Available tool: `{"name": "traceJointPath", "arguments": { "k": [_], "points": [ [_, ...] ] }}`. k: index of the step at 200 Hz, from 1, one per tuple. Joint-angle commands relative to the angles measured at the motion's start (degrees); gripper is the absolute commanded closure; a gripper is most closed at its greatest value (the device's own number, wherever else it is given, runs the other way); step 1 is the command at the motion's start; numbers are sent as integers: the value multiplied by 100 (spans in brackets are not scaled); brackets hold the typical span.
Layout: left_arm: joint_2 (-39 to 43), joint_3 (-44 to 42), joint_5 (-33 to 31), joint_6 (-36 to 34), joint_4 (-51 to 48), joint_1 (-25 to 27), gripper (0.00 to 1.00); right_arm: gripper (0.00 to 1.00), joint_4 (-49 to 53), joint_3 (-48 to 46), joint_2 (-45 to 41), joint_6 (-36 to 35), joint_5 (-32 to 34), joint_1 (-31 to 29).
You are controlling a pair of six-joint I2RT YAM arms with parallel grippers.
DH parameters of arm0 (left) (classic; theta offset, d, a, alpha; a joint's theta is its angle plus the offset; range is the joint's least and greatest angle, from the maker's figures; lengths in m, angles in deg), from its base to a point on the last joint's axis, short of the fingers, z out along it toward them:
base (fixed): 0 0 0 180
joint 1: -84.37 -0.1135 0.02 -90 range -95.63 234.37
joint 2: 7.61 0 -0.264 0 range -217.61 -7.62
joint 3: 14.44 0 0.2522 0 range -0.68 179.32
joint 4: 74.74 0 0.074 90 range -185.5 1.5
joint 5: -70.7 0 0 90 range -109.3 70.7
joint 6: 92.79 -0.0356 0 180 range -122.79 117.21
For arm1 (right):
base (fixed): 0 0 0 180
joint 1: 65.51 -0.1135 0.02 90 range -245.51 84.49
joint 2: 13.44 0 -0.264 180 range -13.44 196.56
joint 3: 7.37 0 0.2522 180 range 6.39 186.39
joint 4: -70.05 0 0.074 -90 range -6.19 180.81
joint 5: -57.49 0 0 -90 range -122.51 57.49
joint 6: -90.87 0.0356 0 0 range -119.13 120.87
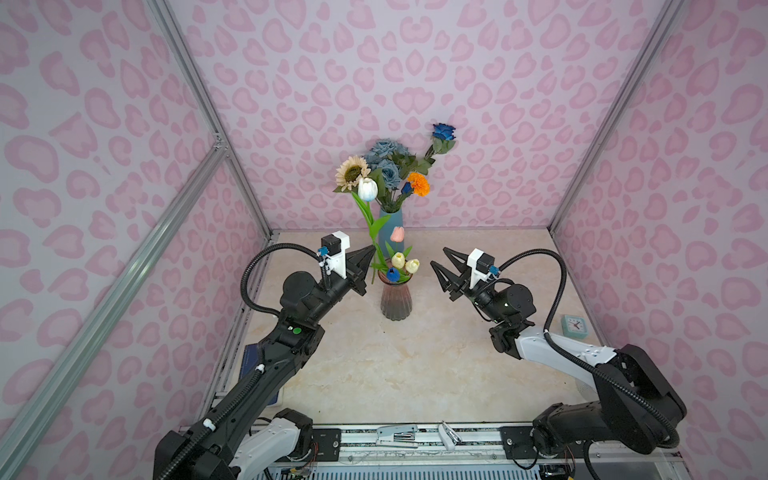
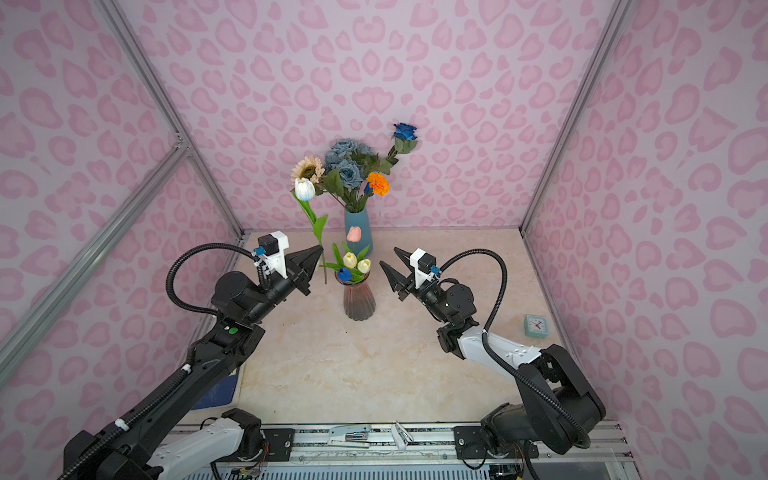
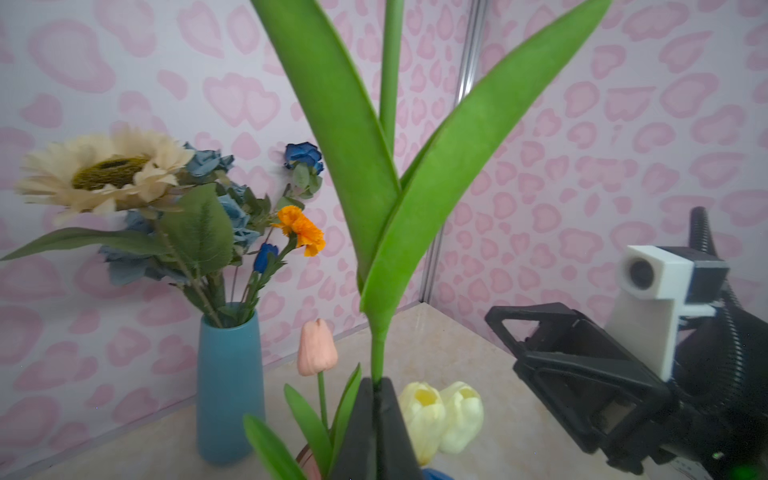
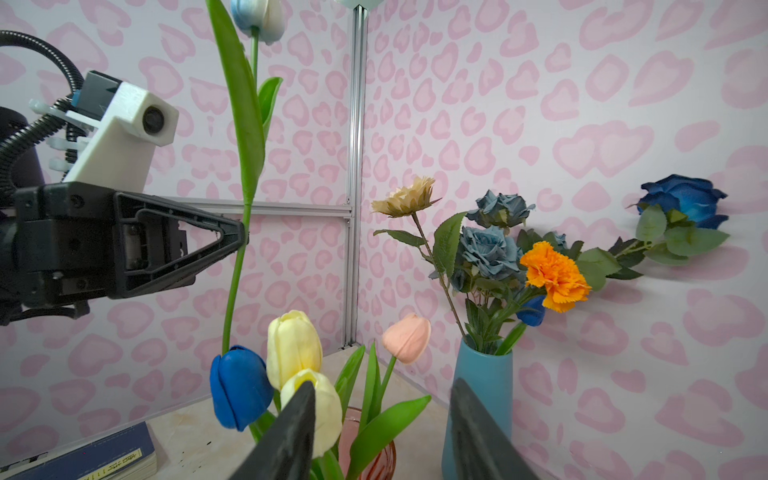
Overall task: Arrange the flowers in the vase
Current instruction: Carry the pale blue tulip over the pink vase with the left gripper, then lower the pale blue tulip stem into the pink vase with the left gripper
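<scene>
My left gripper [image 1: 372, 250] [image 3: 377, 384] is shut on the green stem [image 3: 390, 62] of a white tulip [image 1: 367, 189] [image 2: 304, 189], held upright. The stem's lower end hangs by the left rim of the pink glass vase [image 1: 396, 301] [image 2: 359, 301]. That vase holds two yellow tulips [image 1: 398, 259], a blue tulip [image 4: 239, 386] and a pink tulip [image 1: 397, 234]. Behind it a blue vase [image 1: 388, 220] [image 4: 482, 365] carries the cream sunflower [image 1: 352, 171], dusty-blue roses [image 1: 386, 149], orange marigold [image 1: 418, 183] and bright blue rose [image 1: 444, 131]. My right gripper [image 1: 438, 256] [image 4: 382, 382] hovers open and empty, right of the pink vase.
A teal clock [image 1: 574, 326] sits near the right wall behind the right arm. A blue book [image 4: 91, 457] lies by the left wall under the left arm. Staplers [image 1: 397, 434] rest on the front rail. Aluminium posts [image 4: 355, 166] frame the pink-patterned walls.
</scene>
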Motion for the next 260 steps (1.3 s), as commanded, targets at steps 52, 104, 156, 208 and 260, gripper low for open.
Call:
{"name": "traceJointPath", "arguments": {
  "k": [52, 104, 156, 208, 260],
  "points": [
    [-879, -56, 113, -96, 1820, 161, 97, 48, -9, -34, -131, -139, 132, -50],
    [-881, -365, -399, -315, 2010, 155, 97, 48, 74, -123, -244, -262, 186, -42],
    [-936, -672, -799, -433, 2306, 146, 97, 48, -9, -90, -218, -220, 142, -42],
    [-1146, -864, -948, -256, 2848, 100, 97, 48, 61, -47, -227, -212, 111, -47],
    [-1007, -677, -685, -151, 2743, 97, 97, 48, 182, 1, -273, -246, 98, -51]
  ]
}}
